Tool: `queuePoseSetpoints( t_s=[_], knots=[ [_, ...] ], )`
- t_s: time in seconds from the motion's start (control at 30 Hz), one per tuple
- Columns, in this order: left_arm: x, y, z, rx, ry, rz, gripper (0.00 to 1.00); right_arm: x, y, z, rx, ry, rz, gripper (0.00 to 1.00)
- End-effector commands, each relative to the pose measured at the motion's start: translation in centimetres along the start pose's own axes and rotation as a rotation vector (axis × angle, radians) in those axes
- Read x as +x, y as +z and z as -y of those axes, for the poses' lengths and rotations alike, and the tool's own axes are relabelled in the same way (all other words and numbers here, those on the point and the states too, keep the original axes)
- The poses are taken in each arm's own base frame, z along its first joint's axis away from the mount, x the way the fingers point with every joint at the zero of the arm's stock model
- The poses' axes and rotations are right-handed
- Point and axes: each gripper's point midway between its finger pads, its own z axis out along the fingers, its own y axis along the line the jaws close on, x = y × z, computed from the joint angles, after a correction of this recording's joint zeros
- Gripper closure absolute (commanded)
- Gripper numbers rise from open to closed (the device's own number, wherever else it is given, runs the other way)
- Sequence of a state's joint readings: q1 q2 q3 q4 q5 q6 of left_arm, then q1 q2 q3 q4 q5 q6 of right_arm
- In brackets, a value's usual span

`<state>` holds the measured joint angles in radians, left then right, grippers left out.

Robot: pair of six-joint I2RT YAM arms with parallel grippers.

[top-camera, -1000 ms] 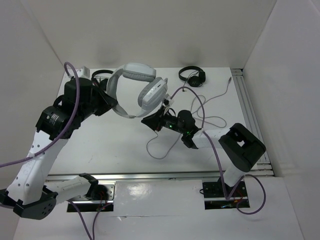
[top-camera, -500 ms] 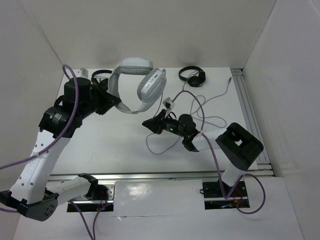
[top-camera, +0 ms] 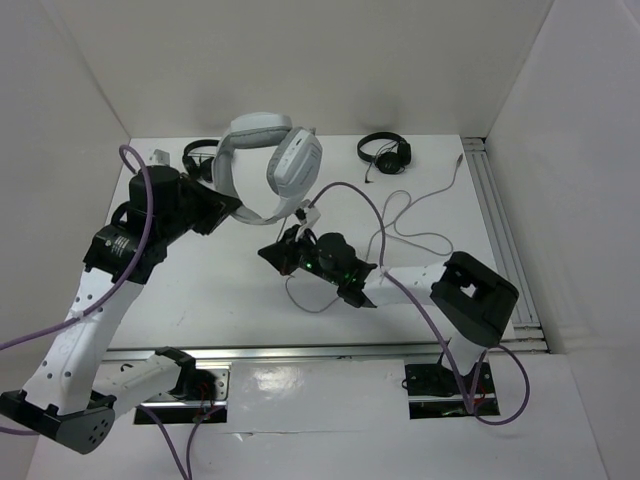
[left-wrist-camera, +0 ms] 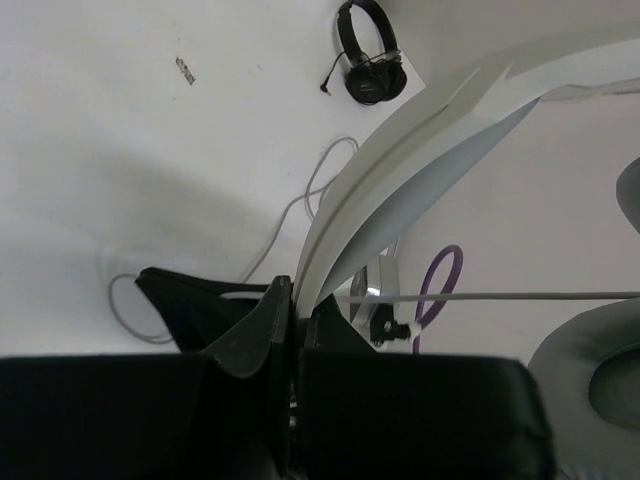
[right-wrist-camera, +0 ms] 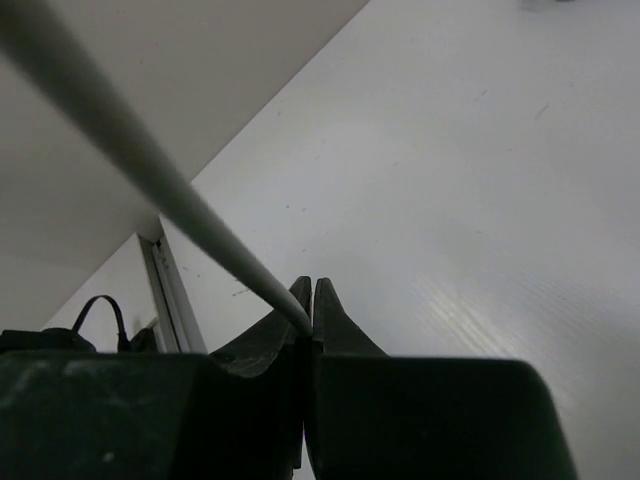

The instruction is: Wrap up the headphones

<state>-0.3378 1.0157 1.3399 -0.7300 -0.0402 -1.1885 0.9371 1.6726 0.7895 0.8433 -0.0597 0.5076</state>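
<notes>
**Headphones (top-camera: pixel 262 150) aloft, cable (top-camera: pixel 322 192) pinched between two arms**

The large white headphones hang clear of the worktop (top-camera: pixel 220 290) toward its rear left, carried by the left claw (top-camera: pixel 236 205). Its fingers are clamped on the flat edge of the headband (left-wrist-camera: pixel 400 160), and the left wrist view shows no gap between them. The right claw (top-camera: pixel 275 250), low over the middle of the worktop, is pinched tight on the thin pale cable, which runs from its tips up toward the near earcup (top-camera: pixel 297 165). The rest of the cable lies in loose loops on the worktop to the right.

The set looks light but bulky. The band appears stiff, while the padded earcups would likely give and swivel — so the band is the soundest place to hold. Even so, smooth plastic may twist in so narrow a pinch. The cable is limp and probably slick, and a hard tug could strain its joint at the earcup. One small black headset (top-camera: pixel 385 152) sits at the back edge, another black pair (top-camera: pixel 200 155) behind the left arm.
</notes>
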Motion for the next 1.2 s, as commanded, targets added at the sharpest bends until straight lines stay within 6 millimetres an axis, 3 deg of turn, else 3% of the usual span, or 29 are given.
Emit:
queuePoseSetpoints(
  t_s=[0.0, 0.1, 0.2, 0.27, 0.43, 0.77, 0.83, 0.93, 1.17],
  knots=[
    [-3.1, -2.1, 5.4, 0.211, -0.106, 0.117, 1.0, -1.0, 0.1, -1.8, 0.048, -0.042, 0.003, 1.0],
    [-4.4, -1.1, 4.2, 0.132, -0.115, 0.191, 1.0, -0.9, -0.4, -4.2, -0.007, -0.084, -0.018, 1.0],
    [-5.7, 0.0, 2.4, 0.041, -0.122, 0.263, 1.0, 0.2, -1.4, -7.4, -0.115, -0.134, -0.06, 1.0],
    [-6.5, 0.4, 1.5, -0.005, -0.123, 0.31, 1.0, -0.3, -2.5, -10.1, -0.224, -0.159, -0.043, 1.0],
    [-6.8, 1.4, -0.5, -0.094, -0.125, 0.345, 1.0, 1.1, -3.9, -14.2, -0.424, -0.235, -0.137, 1.0],
    [-7.1, 3.0, -4.4, -0.252, -0.003, 0.383, 1.0, 0.5, -5.2, -17.5, -0.601, -0.295, -0.183, 1.0],
    [-7.1, 3.4, -5.1, -0.282, 0.036, 0.382, 1.0, -0.3, -5.7, -18.8, -0.656, -0.308, -0.191, 1.0],
    [-6.5, 4.3, -7.0, -0.354, 0.11, 0.355, 1.0, -0.9, -5.5, -18.9, -0.656, -0.313, -0.212, 1.0],
    [-5.1, 6.5, -11.2, -0.505, 0.286, 0.271, 1.0, -5.5, -7.3, -19.0, -0.759, -0.269, -0.199, 0.9]
  ],
)
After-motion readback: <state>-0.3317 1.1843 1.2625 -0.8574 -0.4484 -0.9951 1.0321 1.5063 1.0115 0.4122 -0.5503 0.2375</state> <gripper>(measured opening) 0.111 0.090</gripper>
